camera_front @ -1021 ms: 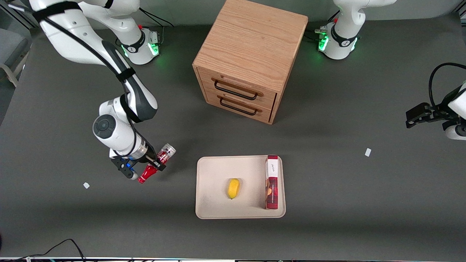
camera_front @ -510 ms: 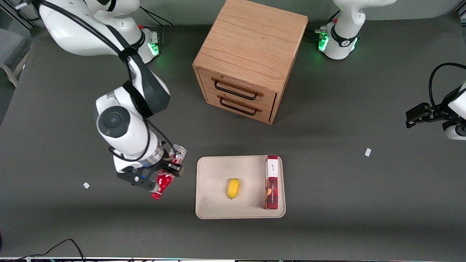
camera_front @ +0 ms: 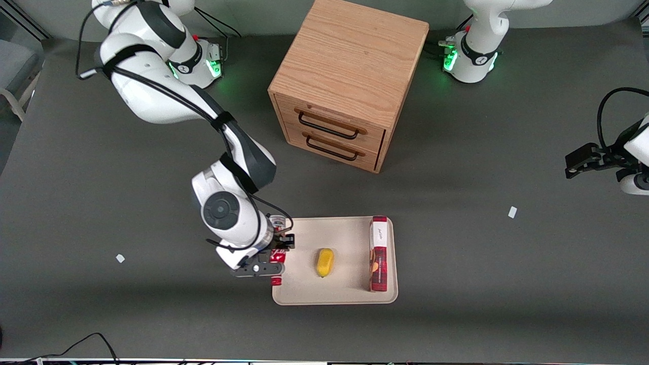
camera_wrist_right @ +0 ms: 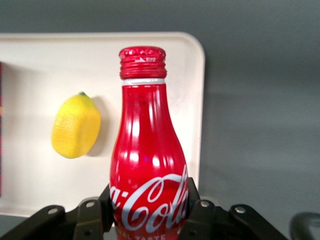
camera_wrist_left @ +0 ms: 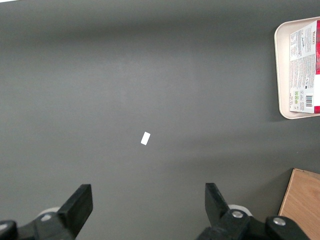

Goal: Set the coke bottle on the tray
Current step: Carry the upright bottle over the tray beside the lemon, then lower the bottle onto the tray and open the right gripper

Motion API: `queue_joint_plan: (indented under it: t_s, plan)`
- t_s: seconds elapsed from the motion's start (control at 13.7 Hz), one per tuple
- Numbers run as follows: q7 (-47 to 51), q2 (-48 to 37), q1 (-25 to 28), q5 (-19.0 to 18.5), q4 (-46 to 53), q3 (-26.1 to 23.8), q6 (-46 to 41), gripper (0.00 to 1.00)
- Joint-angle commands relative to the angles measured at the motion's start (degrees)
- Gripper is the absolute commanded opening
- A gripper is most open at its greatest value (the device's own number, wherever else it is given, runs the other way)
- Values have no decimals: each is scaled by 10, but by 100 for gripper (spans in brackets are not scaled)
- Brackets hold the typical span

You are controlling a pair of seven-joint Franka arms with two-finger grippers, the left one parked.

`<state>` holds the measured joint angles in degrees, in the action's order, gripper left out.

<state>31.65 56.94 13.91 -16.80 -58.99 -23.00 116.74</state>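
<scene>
- The gripper (camera_wrist_right: 148, 220) has its fingers clamped on the coke bottle (camera_wrist_right: 147, 165), above the tray's (camera_front: 304, 294) edge toward the working arm.
- Bottle: glossy red, white script, ridged red cap.
- On the tray lie a lemon (camera_front: 325, 262) and a red-and-white box (camera_front: 379, 253).

We see our gripper (camera_front: 274, 250) holding the coke bottle (camera_front: 277, 256) above the tray (camera_front: 304, 294) edge toward our working arm, lemon (camera_front: 325, 262) and box (camera_front: 379, 253) on the tray, cabinet (camera_front: 349, 81) farther from the camera.

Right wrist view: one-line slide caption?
Gripper shut on the coke bottle, held over the tray edge beside the lemon.
</scene>
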Motion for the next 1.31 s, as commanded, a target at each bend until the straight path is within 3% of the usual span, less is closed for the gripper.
queue_joint_plan:
  t_s: [0.0,0.22,0.51,0.66,0.8,1.02,1.09,1.17,1.24]
  plan:
    - [-6,35,11,-15,39,-2,-5,0]
    - [-7,58,22,-26,38,16,25,0]
    - [-7,73,26,-33,38,22,42,8]
    - [-7,75,29,-35,37,25,47,18]
    - [-3,75,29,-36,34,27,49,37]
    - [2,75,29,-49,32,27,50,46]
    - [6,75,29,-49,31,28,52,56]
    - [9,75,29,-50,30,27,55,100]
    - [10,75,29,-53,30,27,57,100]
